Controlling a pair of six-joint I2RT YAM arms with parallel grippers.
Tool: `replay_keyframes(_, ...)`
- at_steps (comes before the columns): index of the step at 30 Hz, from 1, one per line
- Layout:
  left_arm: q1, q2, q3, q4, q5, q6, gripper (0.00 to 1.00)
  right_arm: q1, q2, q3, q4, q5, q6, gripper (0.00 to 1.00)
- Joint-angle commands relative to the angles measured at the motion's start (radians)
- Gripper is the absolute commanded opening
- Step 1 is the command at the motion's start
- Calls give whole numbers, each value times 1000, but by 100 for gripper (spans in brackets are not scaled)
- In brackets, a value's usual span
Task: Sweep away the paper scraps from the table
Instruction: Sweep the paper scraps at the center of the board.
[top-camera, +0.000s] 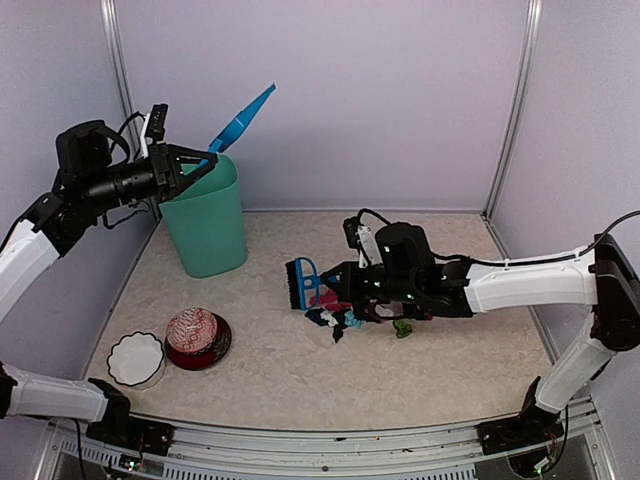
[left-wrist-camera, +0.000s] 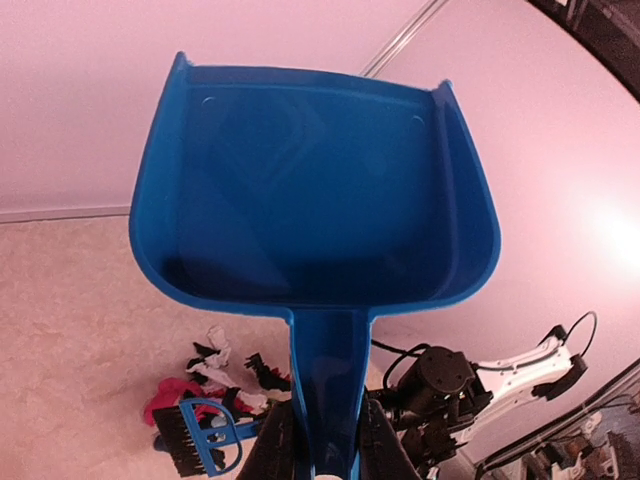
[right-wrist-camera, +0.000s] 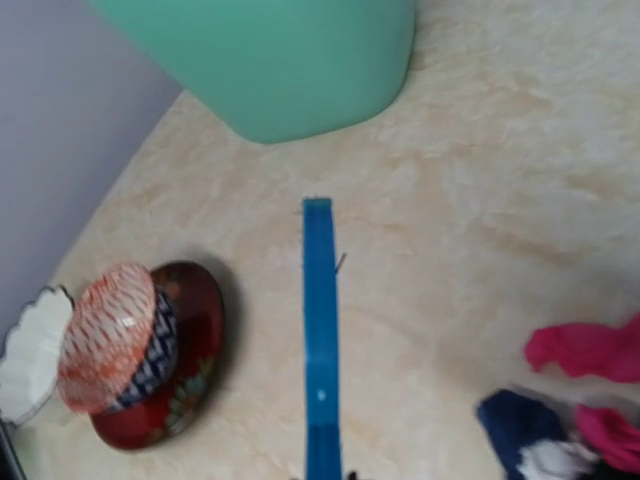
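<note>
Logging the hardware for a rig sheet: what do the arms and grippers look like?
The left arm and right arm have white links, black joints and loose black cables. The left gripper and right gripper are black; green lights glow on the right wrist.

A beige table with faint marbled veining filled the floor of a small booth. Behind its far edge stood a plain, pale lilac back wall. At the table's two far corners, slim metal posts joined that panel to a left wall and a right wall of the same colour. Along the table's near edge ran a metal front rail. In the left wrist view, a soft patch of light glared on a wall above the table.
</note>
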Motion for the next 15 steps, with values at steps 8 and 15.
replay_keyframes(8,-308,-56,-4,-307,-538,266,0,3,273,186,23,20,275,0)
replay_keyframes(15,-414,-86,-78,-359,-686,273,0,-34,381,261,-163,58,405,0)
